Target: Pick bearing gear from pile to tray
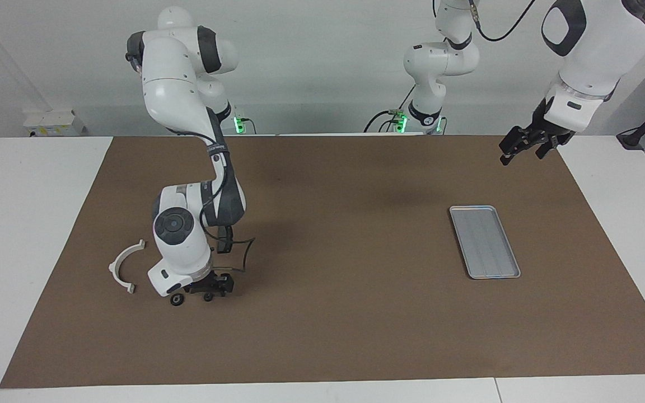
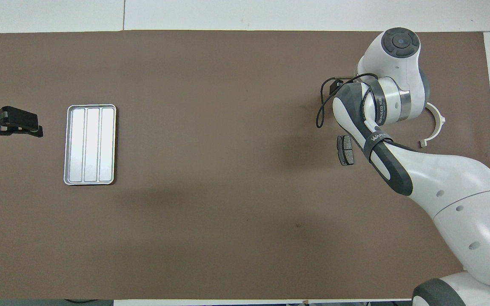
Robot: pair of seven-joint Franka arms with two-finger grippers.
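Right claw low at small black round pieces, grip unreadable; best closed squarely before any lift toward flat silver metal tray.

Big flat brown mat: plain brown, no pattern. White table shows around mat.
Flat shiny silver metal tray: silver-grey, long stripe lines on base.
White curved half-ring plastic bracket: plain creamy white, to the right of right gripper seen from above.
Dark grey brake pad: dark grey, plain.
Tiny black round pieces: black, at 6 o'clock under white arm.
Right gripper: black fingers on white and grey arm.
Left gripper: black, on white arm.
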